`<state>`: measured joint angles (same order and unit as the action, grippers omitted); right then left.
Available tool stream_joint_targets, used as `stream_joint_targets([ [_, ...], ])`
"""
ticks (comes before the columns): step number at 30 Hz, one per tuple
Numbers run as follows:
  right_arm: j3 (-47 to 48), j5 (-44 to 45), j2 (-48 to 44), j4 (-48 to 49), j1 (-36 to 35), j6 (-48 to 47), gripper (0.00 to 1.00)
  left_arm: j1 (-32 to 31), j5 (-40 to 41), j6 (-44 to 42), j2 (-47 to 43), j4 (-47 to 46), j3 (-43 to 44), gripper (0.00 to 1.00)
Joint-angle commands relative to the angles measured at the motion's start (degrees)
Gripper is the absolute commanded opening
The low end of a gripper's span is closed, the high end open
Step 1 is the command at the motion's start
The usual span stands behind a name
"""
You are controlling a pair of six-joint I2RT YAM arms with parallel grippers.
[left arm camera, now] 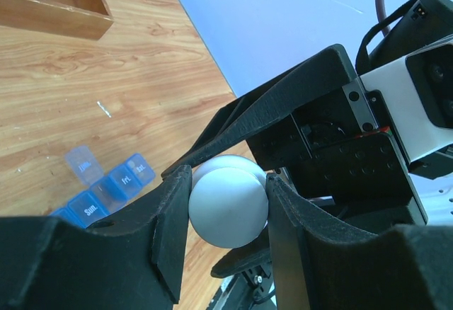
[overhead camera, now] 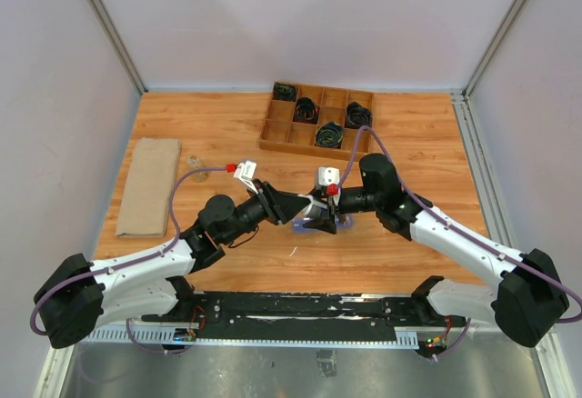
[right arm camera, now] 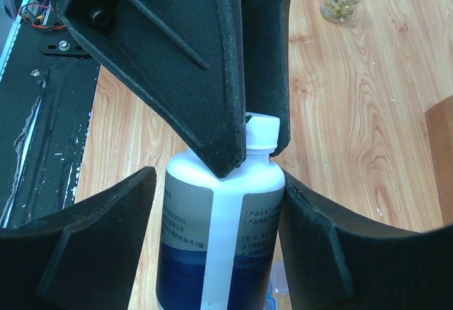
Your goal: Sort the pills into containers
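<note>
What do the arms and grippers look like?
Both alike: left arm and right arm have white links, black joints, a purple cable each. The left gripper and right gripper have two matte black wedge-shaped fingers.

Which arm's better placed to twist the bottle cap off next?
Left. The left gripper is shut on the white cap; the right gripper straddles the bottle body, jaws open, likely better for bracing.

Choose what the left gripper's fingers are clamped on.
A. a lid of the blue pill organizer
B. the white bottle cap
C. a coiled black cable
B: in the left wrist view the left gripper has a finger pressed against each side of the white bottle cap.
</note>
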<state>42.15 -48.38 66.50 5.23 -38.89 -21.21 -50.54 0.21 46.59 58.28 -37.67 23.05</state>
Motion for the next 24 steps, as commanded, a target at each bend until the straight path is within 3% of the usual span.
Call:
stream_joint_targets([
  [1, 0.9, 0.0, 0.1, -0.4, -0.8, -0.1, 0.66, -1.0, -0.1, 0.1, -0.4, -2.9, 1.9, 0.0],
  [8, 1.1, -0.1, 0.1, -1.0, -0.8, -0.3, 0.54, -1.2, 0.1, 0.2, -0.6, -3.0, 1.7, 0.0],
  [14, 1.3, 0.3, 0.2, -1.3, -0.8, -0.2, 0.63, -1.3, 0.1, 0.3, -0.9, -3.2, 1.5, 0.0],
  [17, 1.3, 0.1, 0.2, -1.4, -0.8, 0.0, 0.62, -1.4, 0.1, 0.3, -0.8, -3.3, 1.5, 0.0],
  [21, 1.5, -0.2, 0.1, -1.4, -0.8, 0.1, 0.51, -1.6, 0.1, 0.3, -0.8, -3.4, 1.4, 0.0],
  [24, 1.6, -0.8, 0.0, -1.6, -0.8, 0.1, 0.31, -1.6, 0.2, 0.4, -1.0, -3.4, 1.4, 0.0],
])
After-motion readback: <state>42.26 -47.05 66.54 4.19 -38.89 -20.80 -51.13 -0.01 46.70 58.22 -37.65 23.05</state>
